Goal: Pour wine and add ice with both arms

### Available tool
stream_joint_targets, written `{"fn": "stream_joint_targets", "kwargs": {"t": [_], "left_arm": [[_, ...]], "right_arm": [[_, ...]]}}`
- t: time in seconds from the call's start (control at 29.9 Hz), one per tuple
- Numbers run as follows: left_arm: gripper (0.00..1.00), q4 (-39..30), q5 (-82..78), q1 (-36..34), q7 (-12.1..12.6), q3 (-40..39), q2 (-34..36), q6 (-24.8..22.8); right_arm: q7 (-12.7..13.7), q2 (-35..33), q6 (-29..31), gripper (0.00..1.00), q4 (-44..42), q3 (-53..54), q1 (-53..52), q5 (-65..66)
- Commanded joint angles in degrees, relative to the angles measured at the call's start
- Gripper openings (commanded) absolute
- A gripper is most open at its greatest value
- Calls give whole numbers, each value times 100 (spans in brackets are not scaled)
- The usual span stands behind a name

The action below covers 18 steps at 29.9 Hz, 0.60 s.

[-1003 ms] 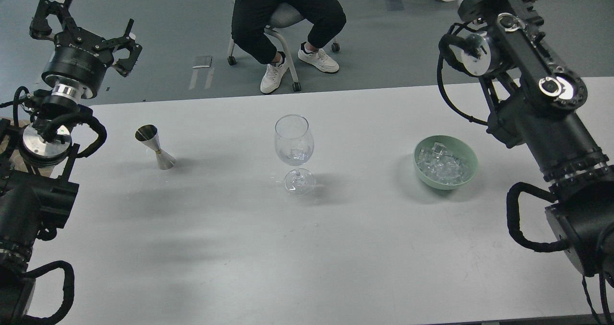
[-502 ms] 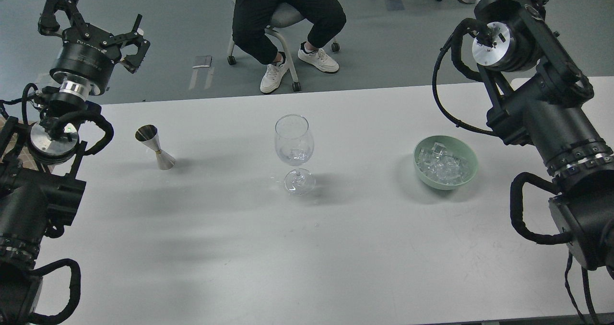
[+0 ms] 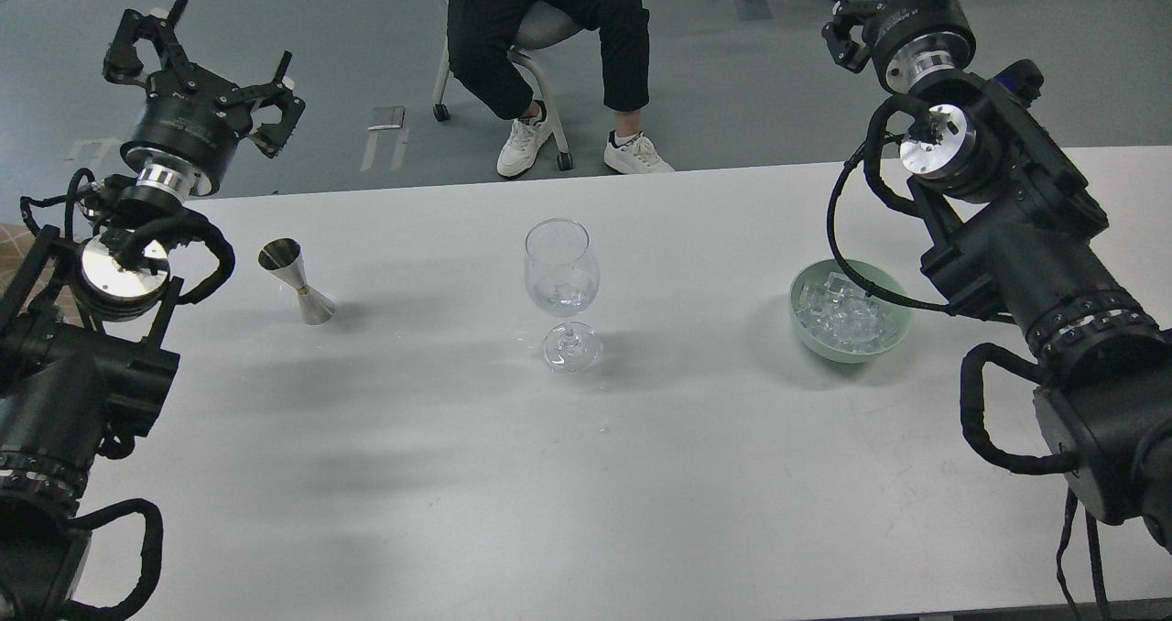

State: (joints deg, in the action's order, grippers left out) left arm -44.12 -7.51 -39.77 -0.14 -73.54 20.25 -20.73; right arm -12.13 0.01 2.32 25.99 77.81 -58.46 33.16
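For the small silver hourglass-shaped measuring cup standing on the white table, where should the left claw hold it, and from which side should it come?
Grip the small silver hourglass-shaped measuring cup at its narrow waist, probably coming level from its left, where the open left claw is nearest. The two cones widen above and below the waist, so the fingers should not slip, and the cup stands nearly upright with bare white table around it.

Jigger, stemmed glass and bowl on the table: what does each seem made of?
The jigger looks like polished metal: silvery, with sharp reflections. The wine glass is clear glass; the table shows through it. The bowl is pale green and matte, perhaps ceramic or plastic.
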Motion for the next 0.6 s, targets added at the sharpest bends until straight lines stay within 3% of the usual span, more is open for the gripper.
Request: {"fn": "stream_joint_targets", "kwargs": {"t": [0.0,0.57], "left_arm": [[98,-9,-154,-5,-48,278,-12,201],[98,-79,-154,-154,-39,322,-12,228]], "right_arm": [[1,-1,-39,100,-216,-108,1,7],[1,-1,5,100,-102,-258,-16,-2]]}}
